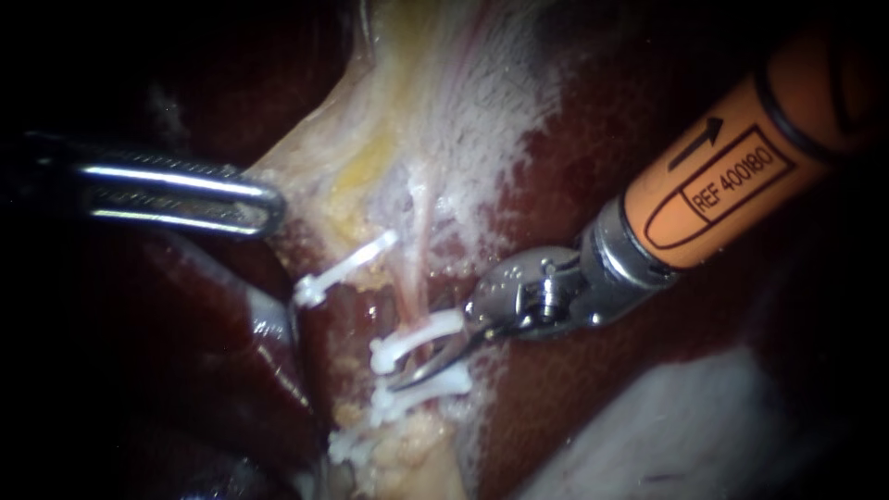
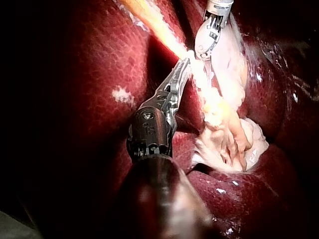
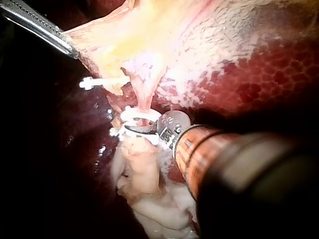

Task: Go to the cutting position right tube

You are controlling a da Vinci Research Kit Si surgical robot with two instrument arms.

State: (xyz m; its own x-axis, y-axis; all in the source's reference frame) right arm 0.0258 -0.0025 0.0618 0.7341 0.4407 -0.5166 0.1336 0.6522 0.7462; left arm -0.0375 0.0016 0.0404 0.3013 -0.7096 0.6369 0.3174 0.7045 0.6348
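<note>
right instrument point(image 3: 131, 128) | tip between two clips point(image 3: 128, 114) | across tube point(image 3: 144, 101)

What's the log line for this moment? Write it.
left instrument: grips tissue | right instrument: tip at tube, between clips

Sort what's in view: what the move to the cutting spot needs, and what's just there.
Needed:
right instrument
tube
clip above the tip
clip below the tip

Just there:
left instrument
far clip
liver
</note>
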